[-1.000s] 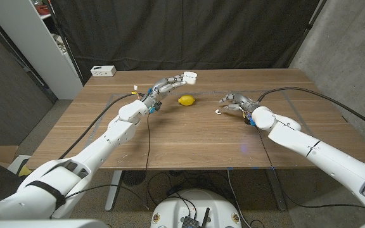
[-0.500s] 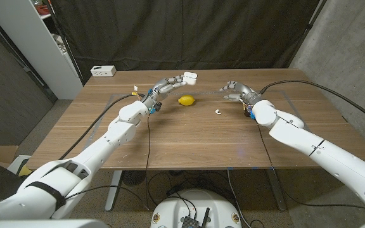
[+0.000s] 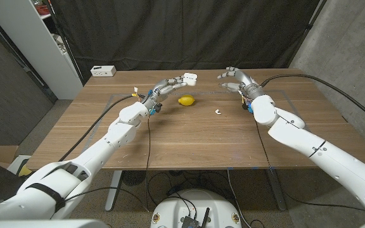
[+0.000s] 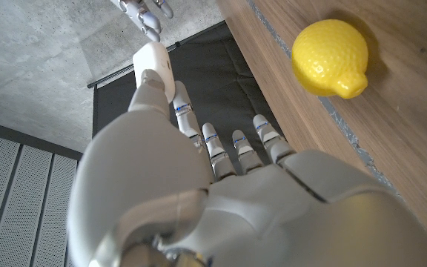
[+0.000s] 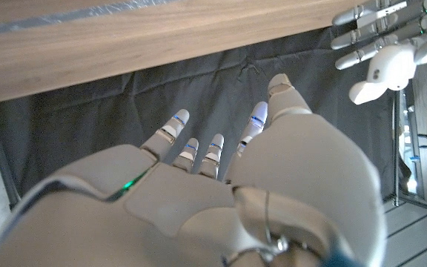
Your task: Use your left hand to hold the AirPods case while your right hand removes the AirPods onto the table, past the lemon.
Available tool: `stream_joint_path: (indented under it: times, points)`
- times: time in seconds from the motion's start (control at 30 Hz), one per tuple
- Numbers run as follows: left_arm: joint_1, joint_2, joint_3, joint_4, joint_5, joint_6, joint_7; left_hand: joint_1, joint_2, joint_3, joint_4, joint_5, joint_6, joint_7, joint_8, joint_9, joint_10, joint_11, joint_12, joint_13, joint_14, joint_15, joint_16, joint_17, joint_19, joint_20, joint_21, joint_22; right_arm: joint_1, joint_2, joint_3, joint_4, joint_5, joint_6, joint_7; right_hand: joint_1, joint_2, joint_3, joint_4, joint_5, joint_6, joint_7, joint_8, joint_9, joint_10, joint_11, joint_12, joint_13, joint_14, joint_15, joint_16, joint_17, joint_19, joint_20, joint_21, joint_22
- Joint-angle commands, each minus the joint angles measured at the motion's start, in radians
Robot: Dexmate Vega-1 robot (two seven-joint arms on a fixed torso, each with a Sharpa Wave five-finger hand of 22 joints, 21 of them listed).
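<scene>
My left hand (image 3: 168,84) hovers above the far middle of the table and holds the white AirPods case (image 3: 191,78) at its fingertips. The case (image 5: 384,70) also shows in the right wrist view, between the left hand's fingers (image 5: 362,33). The yellow lemon (image 3: 185,100) lies on the wood just below the case, also seen as lemon (image 4: 328,55). One white AirPod (image 3: 218,112) lies on the table to the right of the lemon. My right hand (image 3: 235,80) is raised to the right of the case, fingers apart and empty.
A white box (image 3: 104,71) sits at the table's (image 3: 170,139) back left corner. A black cable (image 3: 149,136) hangs from my left wrist across the table. A dark curtain hangs behind the far edge.
My right hand lifted off the table beside the AirPod and moved back and up toward the case. The AirPod stayed on the wood. The left hand held still.
</scene>
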Motion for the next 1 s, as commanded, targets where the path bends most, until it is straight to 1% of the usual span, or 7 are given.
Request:
stream_joint_path:
  times: [0.03,0.33,0.37,0.43,0.47,0.53,1.0]
  points:
    - [0.009,0.006,-0.003,-0.009,-0.006,-0.003,-0.008,0.004,0.008,0.032,-0.022,0.004,0.065,-0.058,0.008,0.137,0.000,-0.002,0.001,0.002,-0.003,-0.038,-0.001,0.000,0.008,0.000,0.006,0.000,-0.002,0.016,0.005,-0.025,-0.038,0.066,-0.010,-0.009,0.006,0.000,0.003,0.002,0.007,0.010,0.003,0.001,0.007,-0.001,0.008,0.001,0.001,0.000,0.004,0.001,0.009,0.002,0.007,0.003]
    - [0.026,0.018,-0.003,-0.040,-0.004,0.003,0.000,0.003,0.009,0.033,-0.022,0.005,0.062,-0.058,0.006,0.136,-0.003,0.001,-0.001,0.002,-0.004,-0.035,-0.001,0.000,0.007,0.002,0.005,0.000,0.004,0.019,0.007,-0.034,-0.029,0.112,0.041,-0.015,0.005,-0.003,0.005,0.001,0.027,0.010,0.006,0.000,0.003,-0.007,0.006,0.000,-0.010,0.011,0.000,-0.001,0.001,0.009,0.003,0.003]
    - [0.029,0.020,-0.003,-0.045,-0.003,0.004,0.001,0.003,0.008,0.033,-0.022,0.004,0.062,-0.060,0.006,0.137,-0.002,0.001,-0.001,0.002,-0.004,-0.035,-0.001,0.000,0.007,0.002,0.005,0.000,0.003,0.020,0.007,-0.035,-0.028,0.116,0.045,-0.014,0.009,-0.002,0.004,0.002,0.035,-0.008,0.008,0.001,0.002,-0.009,0.006,-0.001,-0.012,0.012,-0.001,-0.002,-0.001,0.009,0.002,0.003]
    - [0.033,0.023,-0.004,-0.055,-0.002,0.005,0.006,0.002,0.008,0.033,-0.022,0.004,0.063,-0.059,0.006,0.136,-0.001,0.000,0.000,0.002,-0.004,-0.035,-0.001,0.000,0.007,0.003,0.005,0.000,0.004,0.022,0.005,-0.034,-0.027,0.129,0.054,-0.014,0.009,-0.002,0.004,0.002,0.039,-0.011,0.009,0.002,0.005,-0.009,0.007,-0.002,-0.012,0.011,-0.001,-0.002,-0.002,0.010,0.002,0.003]
    - [0.036,0.024,-0.004,-0.059,-0.002,0.006,0.008,0.003,0.008,0.033,-0.023,0.004,0.065,-0.059,0.007,0.136,-0.001,-0.002,0.000,0.002,-0.003,-0.037,-0.001,0.000,0.007,0.001,0.005,0.000,0.005,0.025,0.004,-0.032,-0.024,0.136,0.059,-0.018,0.008,-0.004,0.005,0.001,0.063,-0.007,0.016,0.002,0.009,-0.009,0.008,-0.003,-0.012,0.011,-0.002,-0.004,-0.002,0.010,0.002,0.003]
    - [0.044,0.031,-0.004,-0.077,0.002,0.011,0.017,0.003,0.008,0.034,-0.023,0.004,0.064,-0.060,0.006,0.135,-0.001,-0.002,0.000,0.002,-0.004,-0.036,-0.001,0.000,0.007,0.002,0.005,0.000,0.011,0.028,-0.005,-0.026,-0.020,0.153,0.079,-0.020,0.006,-0.005,0.005,0.001,0.059,0.001,0.013,0.002,0.012,-0.011,0.009,-0.003,-0.012,0.012,-0.002,-0.004,-0.003,0.010,0.001,0.002]
    - [0.076,0.042,-0.004,-0.129,0.009,0.029,0.054,0.003,0.008,0.036,-0.024,0.004,0.064,-0.056,0.005,0.135,-0.003,-0.001,-0.001,0.002,-0.004,-0.036,-0.001,0.000,0.006,0.002,0.005,0.000,0.029,0.053,-0.020,-0.011,0.008,0.201,0.149,-0.022,-0.006,-0.011,-0.001,-0.001,0.033,0.007,-0.006,-0.001,0.000,-0.007,0.003,-0.005,-0.032,0.022,-0.009,-0.008,-0.021,0.023,-0.004,0.002]
